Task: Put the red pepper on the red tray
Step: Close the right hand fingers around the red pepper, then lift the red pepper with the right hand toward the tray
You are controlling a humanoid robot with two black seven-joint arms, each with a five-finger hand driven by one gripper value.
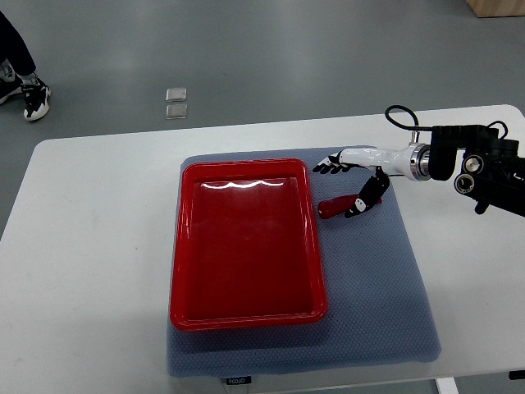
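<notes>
Right hand (349,176) fingers spread, thumb touching red pepper (336,207), beside red tray (246,312)

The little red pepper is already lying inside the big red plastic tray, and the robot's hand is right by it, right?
Not quite. In the top view the small red pepper lies outside the rectangular red plastic tray, on the blue-grey mat just right of it. The tray holds nothing. The white-and-black right hand is indeed right by it.

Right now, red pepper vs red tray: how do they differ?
The red pepper is small and elongated; the red tray is a large flat rectangle. The pepper lies on the blue mat by the tray's right rim, at the right hand; the tray sits empty and untouched. Both are red and rest on the mat.
</notes>
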